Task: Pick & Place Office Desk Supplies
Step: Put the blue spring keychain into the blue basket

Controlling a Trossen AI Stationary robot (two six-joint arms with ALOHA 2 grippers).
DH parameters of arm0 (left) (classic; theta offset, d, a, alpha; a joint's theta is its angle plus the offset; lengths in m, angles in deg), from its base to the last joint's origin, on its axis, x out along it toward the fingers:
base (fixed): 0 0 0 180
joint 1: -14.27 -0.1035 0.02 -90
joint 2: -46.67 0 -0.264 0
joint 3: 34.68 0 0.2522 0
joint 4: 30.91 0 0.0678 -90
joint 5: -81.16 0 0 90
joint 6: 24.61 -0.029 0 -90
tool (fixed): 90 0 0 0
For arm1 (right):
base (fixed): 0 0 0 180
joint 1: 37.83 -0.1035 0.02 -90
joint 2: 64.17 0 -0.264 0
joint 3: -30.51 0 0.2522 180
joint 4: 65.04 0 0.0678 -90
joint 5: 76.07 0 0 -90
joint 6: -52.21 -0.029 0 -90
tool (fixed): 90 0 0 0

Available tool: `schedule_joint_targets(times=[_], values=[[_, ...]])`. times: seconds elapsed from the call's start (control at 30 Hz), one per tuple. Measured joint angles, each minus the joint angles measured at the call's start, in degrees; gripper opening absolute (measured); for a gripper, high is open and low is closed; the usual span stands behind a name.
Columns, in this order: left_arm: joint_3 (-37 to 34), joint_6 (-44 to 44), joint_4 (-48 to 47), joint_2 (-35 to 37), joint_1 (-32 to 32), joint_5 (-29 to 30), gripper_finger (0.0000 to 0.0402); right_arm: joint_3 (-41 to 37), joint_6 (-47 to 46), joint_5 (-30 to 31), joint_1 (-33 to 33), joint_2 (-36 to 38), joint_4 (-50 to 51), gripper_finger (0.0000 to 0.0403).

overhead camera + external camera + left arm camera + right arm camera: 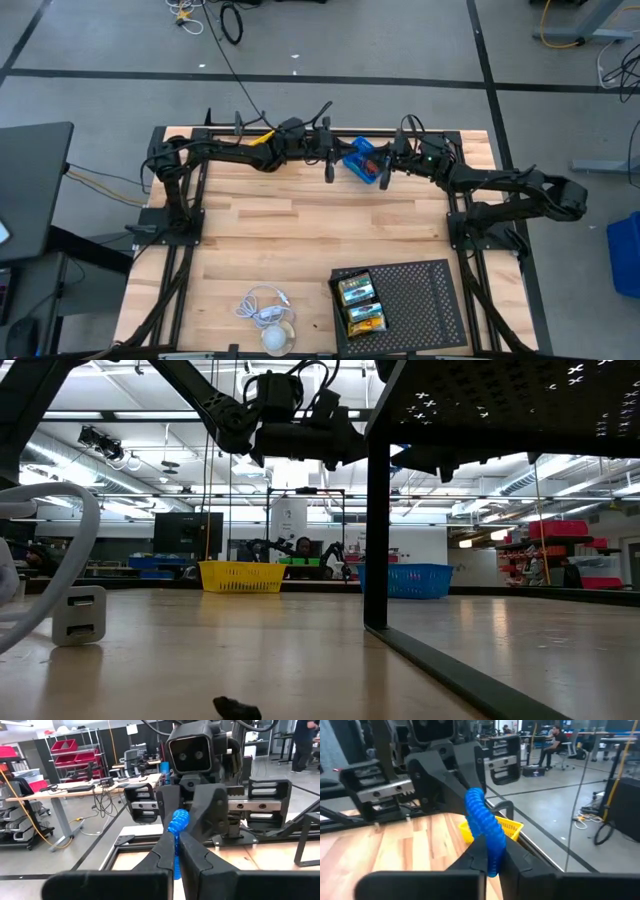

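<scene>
- Right tool (490, 851) is pinched on the blue band (484, 827); left tool (176, 851) is clamped on the same band, both raised over the table's (300, 240) far edge.
- Judgement: release the left tool first, confirm right's grip, then carry toward the tray (425, 300).

Blue ribbed loop (484, 832), yellow-and-green crayon boxes (359, 303), black perforated tray (420, 300), pale striped wooden table (260, 240)

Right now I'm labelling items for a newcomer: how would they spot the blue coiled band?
Look at the far edge of the wooden table, where the two dark arms meet above it. Between the left hand and right hand, both shut on it, is the blue coiled band, the only ribbed, bright-blue thing up there.
</scene>
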Motion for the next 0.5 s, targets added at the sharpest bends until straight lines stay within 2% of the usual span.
schedule_joint_targets(times=[0.3, 0.5], values=[[0.00, 0.58, -0.01, 0.00, 0.00, -2.26, 0.0009, -0.01, 1.13, 2.42, 2.03, 0.00, 2.58, 0.0018], [0.00, 1.49, -0.29, 0.00, 0.00, -2.30, 0.0063, -0.01, 0.92, 2.41, 4.92, 0.00, 4.27, 0.0017]])
